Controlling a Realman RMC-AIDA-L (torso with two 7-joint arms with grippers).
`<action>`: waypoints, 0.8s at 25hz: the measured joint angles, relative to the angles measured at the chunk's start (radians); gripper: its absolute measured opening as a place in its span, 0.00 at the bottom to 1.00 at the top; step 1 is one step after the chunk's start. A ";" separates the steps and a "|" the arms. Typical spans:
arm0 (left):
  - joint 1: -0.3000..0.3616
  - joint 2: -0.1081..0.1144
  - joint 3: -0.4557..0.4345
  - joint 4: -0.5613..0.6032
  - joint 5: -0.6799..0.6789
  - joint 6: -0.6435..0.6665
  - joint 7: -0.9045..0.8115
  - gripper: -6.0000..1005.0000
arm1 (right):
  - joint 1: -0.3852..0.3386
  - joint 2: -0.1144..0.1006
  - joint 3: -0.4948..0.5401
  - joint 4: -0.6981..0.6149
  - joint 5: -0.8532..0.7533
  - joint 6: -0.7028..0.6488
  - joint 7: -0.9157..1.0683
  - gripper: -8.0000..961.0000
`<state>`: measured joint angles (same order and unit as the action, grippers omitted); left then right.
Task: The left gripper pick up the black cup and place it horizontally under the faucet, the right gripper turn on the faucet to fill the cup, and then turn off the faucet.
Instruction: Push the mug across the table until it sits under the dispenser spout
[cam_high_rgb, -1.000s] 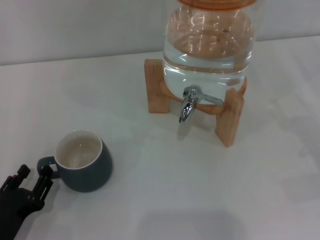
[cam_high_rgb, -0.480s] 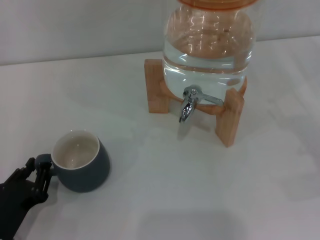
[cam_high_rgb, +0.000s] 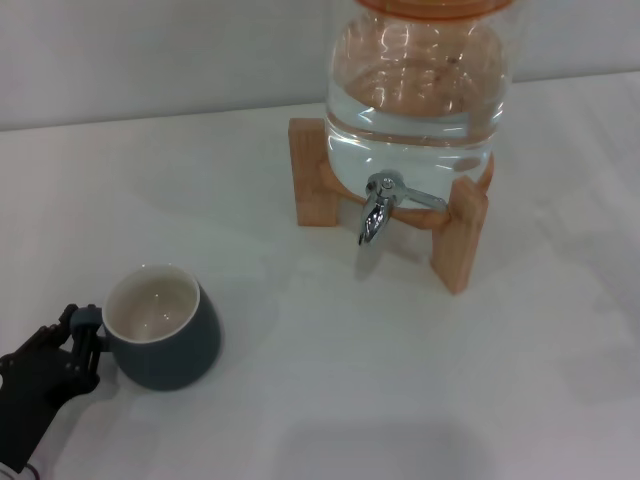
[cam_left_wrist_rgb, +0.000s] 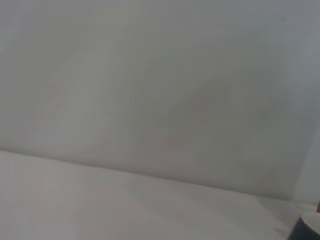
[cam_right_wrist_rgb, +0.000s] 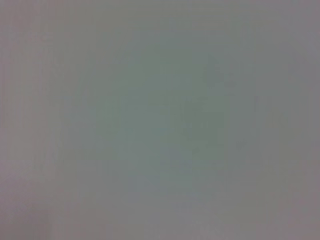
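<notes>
Here, in the head view, the cup (cam_high_rgb: 160, 330) stands upright on the white table (cam_high_rgb: 350, 400), well apart from the faucet (cam_high_rgb: 376, 207) on the glass jar (cam_high_rgb: 420, 95), which rests on a wooden stand (cam_high_rgb: 460, 240). The left gripper (cam_high_rgb: 75, 335) has its fingers closed around the cup's handle. In the left wrist view, only the cup's edge (cam_left_wrist_rgb: 307, 229) shows. The right wrist view shows nothing distinct

**Right wrist view: a blank grey field**

Nothing distinct shows — only an even, featureless grey-green surface with a faint pinkish tinge toward the edges. No object, edge or gripper part can be made out in it.
</notes>
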<state>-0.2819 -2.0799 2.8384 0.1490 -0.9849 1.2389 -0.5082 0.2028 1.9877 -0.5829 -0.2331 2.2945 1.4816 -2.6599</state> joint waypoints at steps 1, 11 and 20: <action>-0.002 0.000 0.000 -0.002 0.000 0.000 0.000 0.26 | 0.000 0.001 0.000 0.000 0.000 0.000 0.000 0.75; -0.012 0.000 0.001 -0.002 0.003 0.008 0.000 0.19 | 0.002 0.004 0.000 0.000 -0.002 0.002 0.000 0.75; -0.109 0.002 0.001 -0.005 0.041 0.003 -0.015 0.19 | 0.012 0.011 -0.009 0.000 -0.005 0.002 0.000 0.75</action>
<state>-0.3905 -2.0775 2.8393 0.1440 -0.9436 1.2418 -0.5237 0.2144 1.9984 -0.5915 -0.2332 2.2896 1.4834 -2.6599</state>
